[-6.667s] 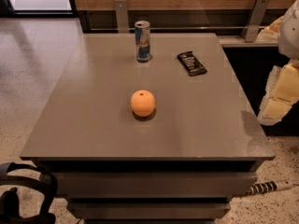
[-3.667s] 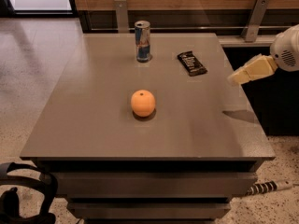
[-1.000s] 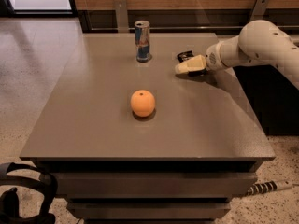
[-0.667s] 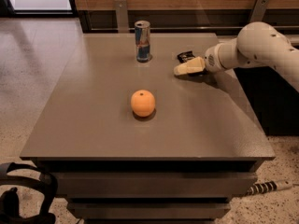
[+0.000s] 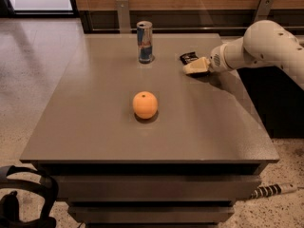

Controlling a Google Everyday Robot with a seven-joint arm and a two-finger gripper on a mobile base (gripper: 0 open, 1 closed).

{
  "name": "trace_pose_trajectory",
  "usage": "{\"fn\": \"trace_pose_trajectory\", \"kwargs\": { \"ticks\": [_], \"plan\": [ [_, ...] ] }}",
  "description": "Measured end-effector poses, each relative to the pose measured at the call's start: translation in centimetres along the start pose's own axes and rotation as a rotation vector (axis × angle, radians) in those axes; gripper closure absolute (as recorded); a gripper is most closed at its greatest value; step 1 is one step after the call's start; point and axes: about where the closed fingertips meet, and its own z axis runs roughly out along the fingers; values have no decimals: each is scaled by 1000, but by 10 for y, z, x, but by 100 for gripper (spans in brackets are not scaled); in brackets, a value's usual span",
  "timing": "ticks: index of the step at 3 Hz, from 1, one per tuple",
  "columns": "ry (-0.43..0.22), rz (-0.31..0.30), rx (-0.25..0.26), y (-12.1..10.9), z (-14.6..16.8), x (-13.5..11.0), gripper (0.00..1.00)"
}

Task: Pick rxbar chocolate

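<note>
How the jaws stand cannot be told: the cream gripper (image 5: 195, 67) lies low over the near end of the rxbar chocolate (image 5: 188, 57) and hides whatever gap there is, so a grasp cannot be confirmed.

The dark-wrapped bar lies flat on the grey table (image 5: 95, 122), at about 1 o'clock from the orange (image 5: 145, 104) at the middle of the table and at about 3 o'clock from the blue-silver drink can (image 5: 144, 42). Only its far end shows beyond the gripper.

A few seconds ago the gripper hung off the table's right edge with the whole bar in plain view. The white arm (image 5: 266, 42) has since reached in from 3 o'clock and set the gripper over the bar. In the last second it has barely shifted, and the bar's visible end sits where it did. The approach looks finished. What remains is likely to close on the bar and lift it.
</note>
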Motion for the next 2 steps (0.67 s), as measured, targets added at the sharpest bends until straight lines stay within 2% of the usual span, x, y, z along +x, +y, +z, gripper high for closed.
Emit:
{"fn": "trace_pose_trajectory", "kwargs": {
  "ticks": [2],
  "plan": [
    [0, 0, 0, 1, -5, -6, 92]
  ]
}}
